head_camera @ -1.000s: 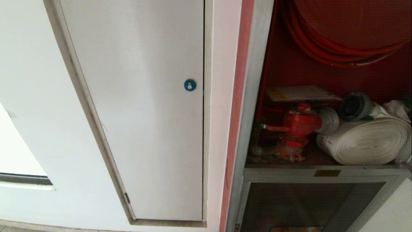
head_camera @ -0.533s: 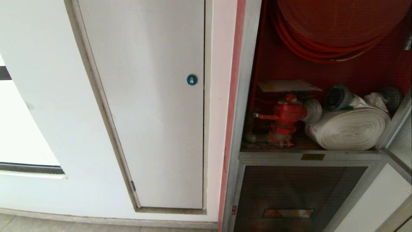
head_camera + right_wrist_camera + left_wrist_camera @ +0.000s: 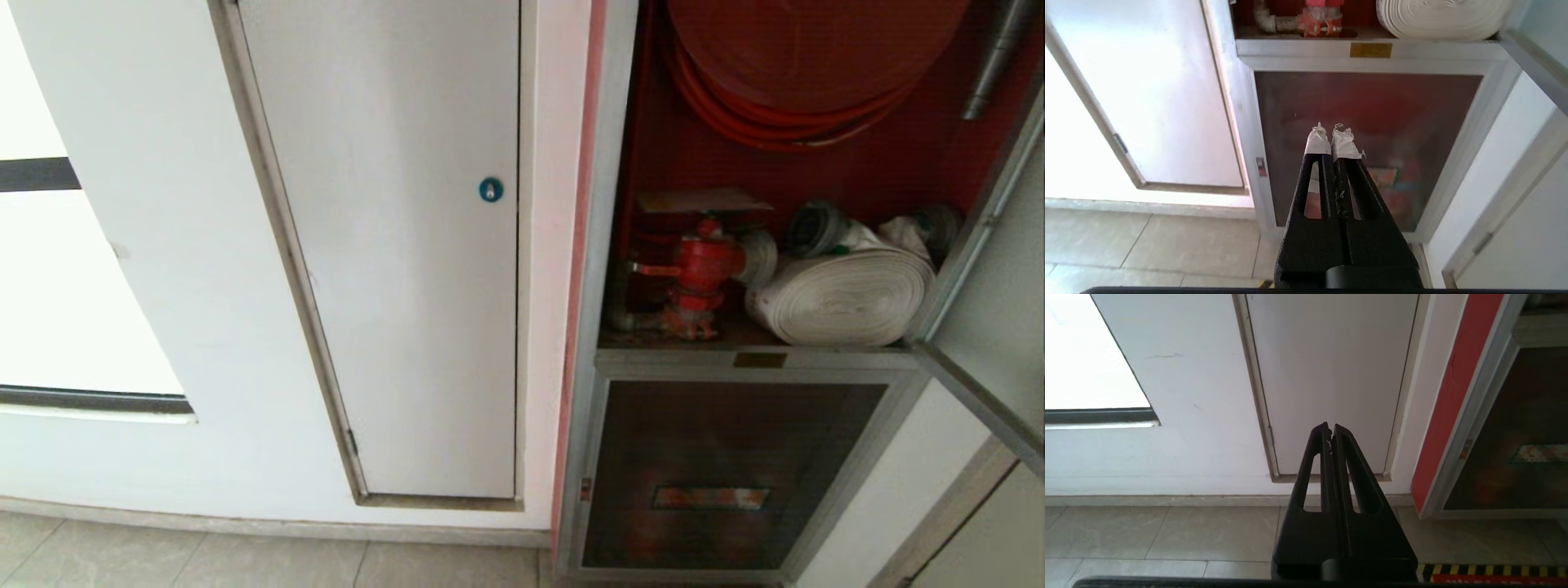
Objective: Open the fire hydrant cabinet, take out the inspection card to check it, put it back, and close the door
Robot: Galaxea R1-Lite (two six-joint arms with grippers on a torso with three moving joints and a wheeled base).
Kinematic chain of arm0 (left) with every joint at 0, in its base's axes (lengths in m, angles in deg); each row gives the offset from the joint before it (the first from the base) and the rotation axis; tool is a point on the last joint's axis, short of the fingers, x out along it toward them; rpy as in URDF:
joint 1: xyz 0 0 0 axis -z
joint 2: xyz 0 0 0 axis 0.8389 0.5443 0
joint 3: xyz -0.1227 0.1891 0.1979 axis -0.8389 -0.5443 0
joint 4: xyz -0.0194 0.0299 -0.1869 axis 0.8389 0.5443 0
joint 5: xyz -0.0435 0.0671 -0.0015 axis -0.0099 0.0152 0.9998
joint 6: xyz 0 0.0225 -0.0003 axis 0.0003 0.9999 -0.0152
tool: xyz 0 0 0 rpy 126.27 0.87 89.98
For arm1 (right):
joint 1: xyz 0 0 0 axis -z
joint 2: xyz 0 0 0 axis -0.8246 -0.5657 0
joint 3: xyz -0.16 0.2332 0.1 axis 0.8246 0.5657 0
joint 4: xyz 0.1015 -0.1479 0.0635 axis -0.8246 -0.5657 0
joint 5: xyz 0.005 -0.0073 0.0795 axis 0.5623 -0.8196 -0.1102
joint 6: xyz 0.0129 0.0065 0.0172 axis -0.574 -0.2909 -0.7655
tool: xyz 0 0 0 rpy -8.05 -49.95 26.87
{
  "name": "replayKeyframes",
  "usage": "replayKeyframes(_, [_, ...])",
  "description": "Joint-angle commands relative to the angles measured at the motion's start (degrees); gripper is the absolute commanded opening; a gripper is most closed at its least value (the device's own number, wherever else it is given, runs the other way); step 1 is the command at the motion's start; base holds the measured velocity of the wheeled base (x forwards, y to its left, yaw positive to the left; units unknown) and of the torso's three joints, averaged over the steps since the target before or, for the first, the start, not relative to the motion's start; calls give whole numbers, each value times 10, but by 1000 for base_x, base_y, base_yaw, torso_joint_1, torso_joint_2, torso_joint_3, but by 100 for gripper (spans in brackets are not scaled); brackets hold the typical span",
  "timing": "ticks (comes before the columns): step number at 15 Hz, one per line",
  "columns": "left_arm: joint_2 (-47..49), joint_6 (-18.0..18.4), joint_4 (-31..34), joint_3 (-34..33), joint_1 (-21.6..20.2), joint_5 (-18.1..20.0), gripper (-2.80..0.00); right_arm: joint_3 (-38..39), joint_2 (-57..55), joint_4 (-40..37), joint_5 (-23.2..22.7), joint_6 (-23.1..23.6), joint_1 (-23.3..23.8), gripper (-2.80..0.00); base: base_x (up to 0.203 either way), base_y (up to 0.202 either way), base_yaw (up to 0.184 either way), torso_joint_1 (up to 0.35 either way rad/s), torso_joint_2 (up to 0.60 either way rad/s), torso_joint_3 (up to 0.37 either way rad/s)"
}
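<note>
Both grippers are pressed shut and empty. The right gripper [image 3: 1331, 132], its fingertips wrapped in frayed white tape, points at the dark glass lower panel [image 3: 1372, 122] of the fire hydrant cabinet [image 3: 608, 204]. The bare black left gripper [image 3: 1329, 430] faces a smooth white panel [image 3: 1331, 367]. Only the head view shows the inspection card [image 3: 702, 200], flat atop the red valve [image 3: 694, 265], above the right fingertips; the door [image 3: 992, 327] is swung open rightward.

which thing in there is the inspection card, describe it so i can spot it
Look into the open red upper compartment of the fire hydrant cabinet, at the shelf with the red valve and the rolled white hose. The inspection card is the thin, flat, pale sheet lying on top of the valve. It is the only flat, paper-like item there.
</note>
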Motion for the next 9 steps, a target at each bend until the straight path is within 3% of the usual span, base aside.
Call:
replayKeyframes(1, [0, 0, 0, 0, 0, 0, -280, 0, -1, 0, 0, 0, 0, -280, -198, 0, 2, 6, 2, 2])
replayKeyframes(9, [0, 0, 0, 0, 0, 0, -280, 0, -1, 0, 0, 0, 0, -280, -192, 0, 0, 3, 2, 2])
